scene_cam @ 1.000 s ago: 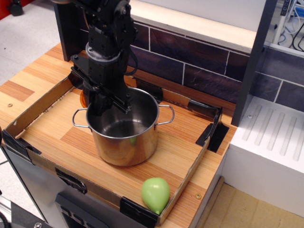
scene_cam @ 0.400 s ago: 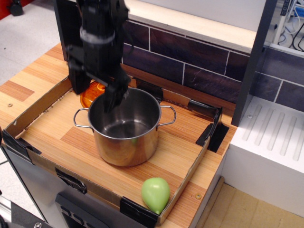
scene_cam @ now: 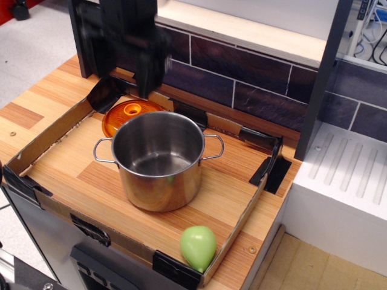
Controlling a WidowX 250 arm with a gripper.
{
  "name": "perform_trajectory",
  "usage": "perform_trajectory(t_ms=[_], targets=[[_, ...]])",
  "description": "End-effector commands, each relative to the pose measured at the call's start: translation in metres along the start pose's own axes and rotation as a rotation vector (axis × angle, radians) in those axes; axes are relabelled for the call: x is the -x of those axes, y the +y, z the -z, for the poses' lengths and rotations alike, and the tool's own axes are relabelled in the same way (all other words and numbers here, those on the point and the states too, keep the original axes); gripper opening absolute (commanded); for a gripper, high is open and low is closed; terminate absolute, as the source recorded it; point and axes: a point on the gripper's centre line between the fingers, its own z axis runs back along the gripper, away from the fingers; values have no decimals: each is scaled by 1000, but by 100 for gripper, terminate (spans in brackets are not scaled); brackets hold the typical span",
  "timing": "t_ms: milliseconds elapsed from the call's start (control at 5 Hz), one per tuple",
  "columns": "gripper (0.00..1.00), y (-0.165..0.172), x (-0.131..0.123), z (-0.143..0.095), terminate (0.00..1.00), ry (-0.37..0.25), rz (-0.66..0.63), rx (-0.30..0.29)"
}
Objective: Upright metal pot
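Observation:
The metal pot point(scene_cam: 158, 158) stands upright with its mouth up in the middle of the shallow cardboard tray point(scene_cam: 48, 136). It is shiny steel, and its two wire loop handles point left and right. My gripper point(scene_cam: 121, 63) is raised above and behind the pot at the upper left, well clear of the rim. It is motion-blurred, but its two dark fingers look spread apart with nothing between them.
A flat orange round lid point(scene_cam: 124, 113) lies behind the pot on the left, partly hidden by it. A green pear-shaped object point(scene_cam: 198, 246) sits at the tray's front right corner. A dark tiled wall point(scene_cam: 242, 72) runs behind, and a white unit point(scene_cam: 344, 193) stands to the right.
My gripper has let go of the pot's back-left rim and risen up and away. The orange lid behind the pot is now uncovered. The pot stays upright in place.

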Motion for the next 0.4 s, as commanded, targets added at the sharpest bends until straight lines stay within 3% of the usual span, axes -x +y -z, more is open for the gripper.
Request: perform_trajectory(t_ms=[0,200], targets=[[100,8,-2,-35,0,-89,15,21],[100,8,-2,-35,100,-89,15,21]])
